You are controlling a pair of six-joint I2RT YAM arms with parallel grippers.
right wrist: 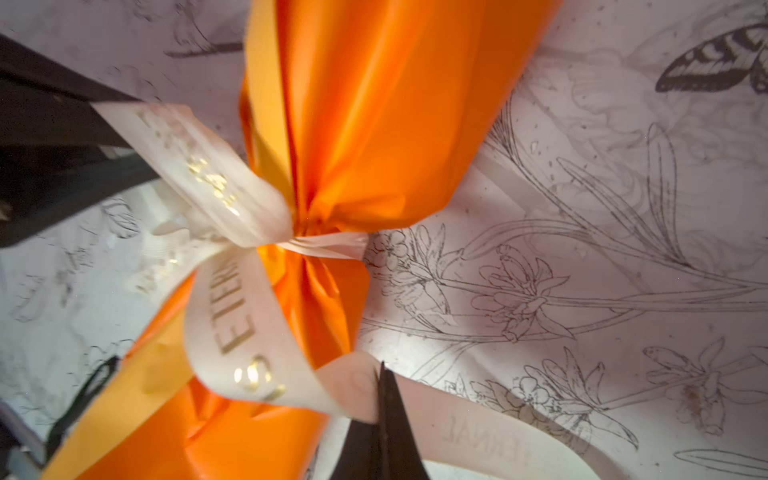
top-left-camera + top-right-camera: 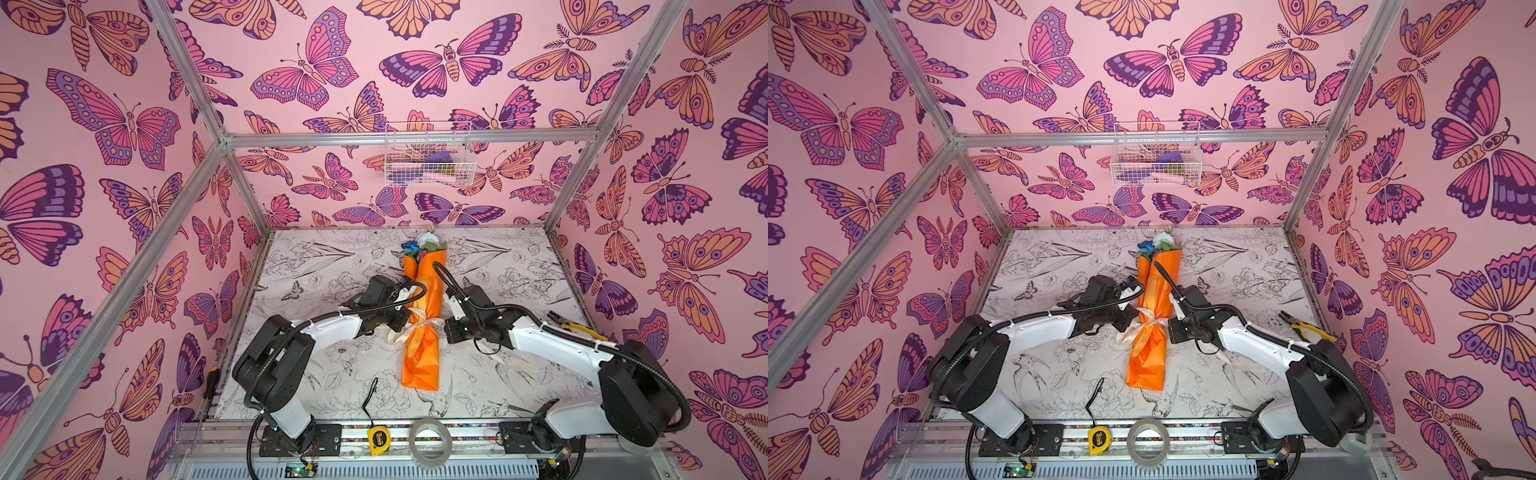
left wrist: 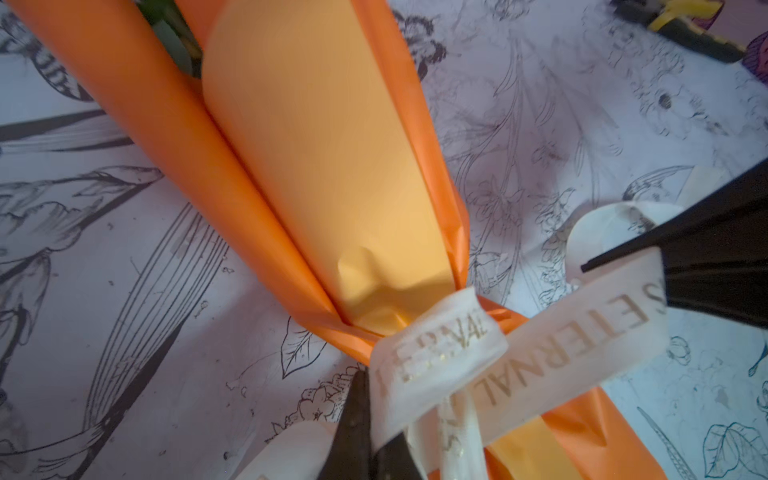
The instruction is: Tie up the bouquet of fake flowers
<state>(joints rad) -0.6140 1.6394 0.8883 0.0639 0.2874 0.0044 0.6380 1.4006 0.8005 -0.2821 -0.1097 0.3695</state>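
The bouquet of fake flowers (image 2: pixel 422 357) (image 2: pixel 1146 357) lies lengthwise mid-table in glossy orange paper, with blue and white blooms (image 2: pixel 422 243) at its far end. A cream ribbon (image 2: pixel 424 323) (image 2: pixel 1148 322) with gold lettering cinches its waist. My left gripper (image 3: pixel 374 415) (image 2: pixel 400 326) is at the bouquet's left side, shut on a ribbon band (image 3: pixel 436 361) beside the knot. My right gripper (image 1: pixel 384 395) (image 2: pixel 448 328) is at the right side, shut on another ribbon strand (image 1: pixel 365 386). Each wrist view shows the opposite gripper pinching ribbon too. The stems are hidden inside the paper (image 3: pixel 316 166) (image 1: pixel 374 116).
Yellow-handled pliers (image 2: pixel 575 328) lie at the table's right edge. A tape measure (image 2: pixel 379 439), a tape roll (image 2: pixel 430 444) and a black cord (image 2: pixel 370 395) sit along the front rail. A screwdriver (image 2: pixel 210 382) stands at the left edge. A wire basket (image 2: pixel 428 160) hangs on the back wall.
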